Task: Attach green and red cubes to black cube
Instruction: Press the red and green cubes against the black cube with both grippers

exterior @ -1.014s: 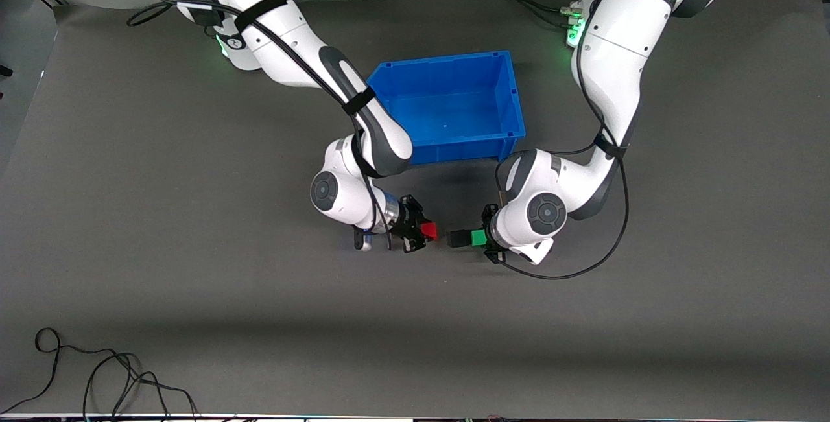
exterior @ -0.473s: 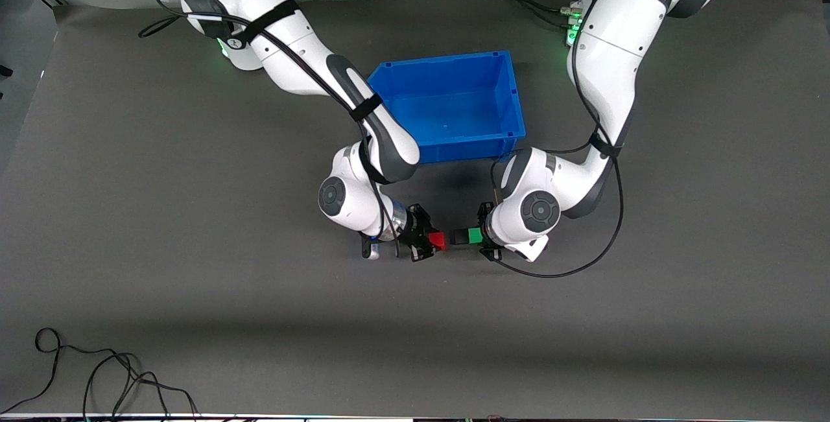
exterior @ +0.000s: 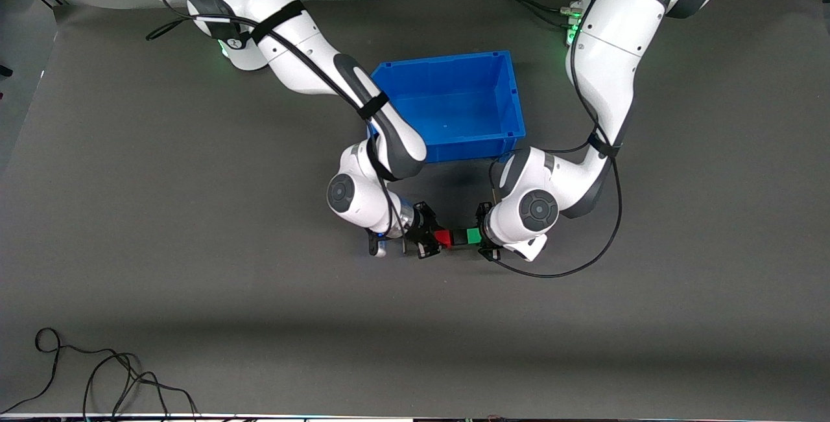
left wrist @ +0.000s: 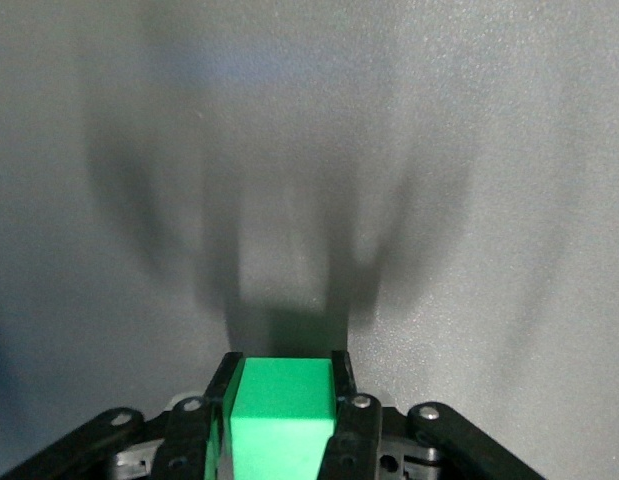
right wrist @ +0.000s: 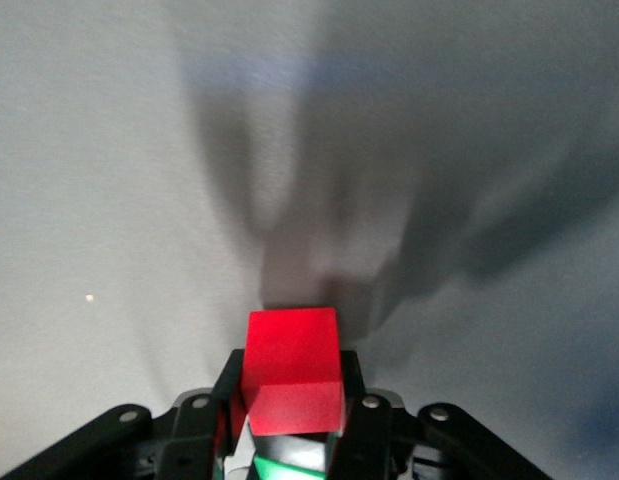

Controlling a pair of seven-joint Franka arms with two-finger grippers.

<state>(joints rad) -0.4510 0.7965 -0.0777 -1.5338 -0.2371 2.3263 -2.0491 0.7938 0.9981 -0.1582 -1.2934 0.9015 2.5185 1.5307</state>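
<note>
Grey worktop, mid-span, just toward the front edge from the blue bin [exterior: 454,101] | red cube [exterior: 443,238], black cube [exterior: 459,236], green cube [exterior: 473,236] in one touching row, held in the air | right gripper [exterior: 433,239] clamped on red, left gripper [exterior: 483,238] clamped on green | step — final join, looks seated | next — release calls for checking the bond holds.

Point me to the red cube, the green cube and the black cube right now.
red cube [exterior: 443,237]: front view, its top face, in the right gripper [exterior: 433,241].
green cube [exterior: 474,235]: front view, its top face, in the left gripper [exterior: 481,235].
black cube [exterior: 458,236]: front view, its top, between the two.
</note>
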